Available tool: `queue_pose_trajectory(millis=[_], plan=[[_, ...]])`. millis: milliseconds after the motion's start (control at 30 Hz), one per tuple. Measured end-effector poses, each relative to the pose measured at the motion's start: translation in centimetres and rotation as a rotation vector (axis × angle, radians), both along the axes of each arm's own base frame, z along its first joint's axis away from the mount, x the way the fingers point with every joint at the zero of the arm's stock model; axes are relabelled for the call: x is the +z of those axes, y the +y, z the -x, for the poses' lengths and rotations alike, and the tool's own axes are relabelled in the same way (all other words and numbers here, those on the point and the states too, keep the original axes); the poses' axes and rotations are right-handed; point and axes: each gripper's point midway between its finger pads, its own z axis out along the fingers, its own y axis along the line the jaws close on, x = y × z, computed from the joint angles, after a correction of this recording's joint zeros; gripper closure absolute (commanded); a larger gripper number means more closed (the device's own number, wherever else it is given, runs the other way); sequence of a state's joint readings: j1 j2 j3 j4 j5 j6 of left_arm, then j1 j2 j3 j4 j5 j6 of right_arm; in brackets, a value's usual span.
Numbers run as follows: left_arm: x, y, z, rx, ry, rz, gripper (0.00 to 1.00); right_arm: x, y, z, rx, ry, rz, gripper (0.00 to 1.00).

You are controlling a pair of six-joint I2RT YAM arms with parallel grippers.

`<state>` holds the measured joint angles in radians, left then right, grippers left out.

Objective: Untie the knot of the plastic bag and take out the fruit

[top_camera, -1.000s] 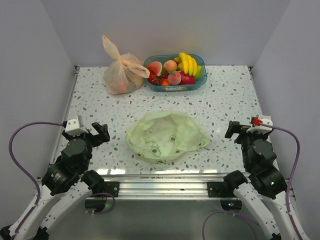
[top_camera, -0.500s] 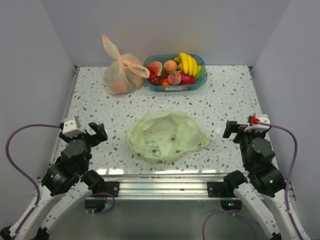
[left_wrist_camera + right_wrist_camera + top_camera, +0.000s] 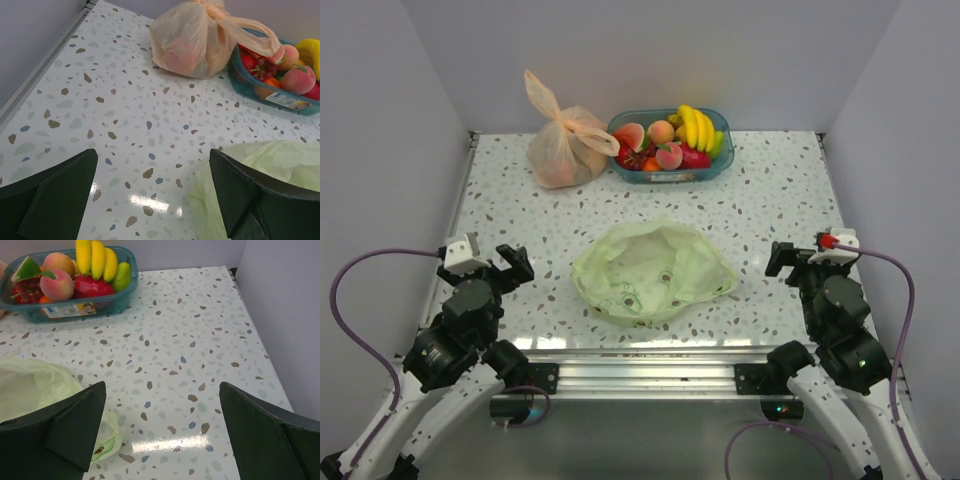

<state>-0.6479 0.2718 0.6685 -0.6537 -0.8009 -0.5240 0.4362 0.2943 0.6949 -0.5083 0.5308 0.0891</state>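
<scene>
The left gripper (image 3: 498,262) and the right gripper (image 3: 810,255) both stand with jaws spread wide and hold nothing, each high over the near part of the speckled table (image 3: 770,200), one on either side of the plastic bag (image 3: 653,272). That pale green bag lies slack and spread open on the tabletop between them, apart from both. At the far edge the fruit (image 3: 670,140), with bananas, peaches and red pieces, is heaped in a blue basket (image 3: 665,178); a tied orange bag (image 3: 563,148) sits just to its left, one ear draped over the rim.
</scene>
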Motion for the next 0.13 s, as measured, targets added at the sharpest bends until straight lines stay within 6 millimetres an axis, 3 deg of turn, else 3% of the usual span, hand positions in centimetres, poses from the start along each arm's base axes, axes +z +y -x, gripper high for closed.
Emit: queue_pose_trajectory(millis=[133], plan=[[0.0,-0.03,-0.01,0.001,-0.001,0.006,0.0,-0.02,0.12,-0.01,0.007,0.001,0.0,0.01]])
